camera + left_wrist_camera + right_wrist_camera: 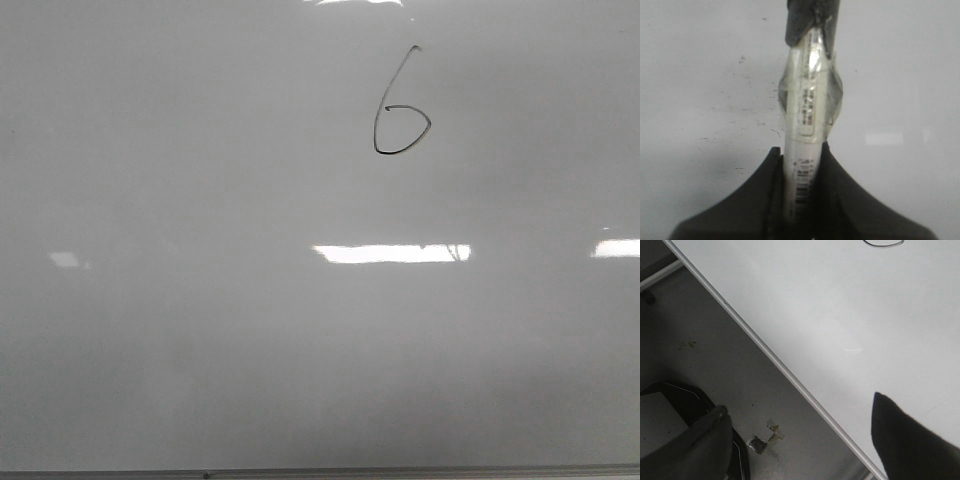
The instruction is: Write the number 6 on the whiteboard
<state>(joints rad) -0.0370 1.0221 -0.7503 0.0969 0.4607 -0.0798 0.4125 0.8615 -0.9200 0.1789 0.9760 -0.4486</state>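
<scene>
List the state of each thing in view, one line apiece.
number 6: drawn complete, loop closed, in black ink.
whiteboard: lying flat, otherwise unmarked in the front view.
marker: clamped in the left gripper, tape wrapped around it.
right gripper: open, holding nothing, over the whiteboard's edge.

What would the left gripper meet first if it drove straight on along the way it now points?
Probably the glossy pale whiteboard: the taped white marker clamped in the left gripper would touch it first, though depth is unclear.
</scene>
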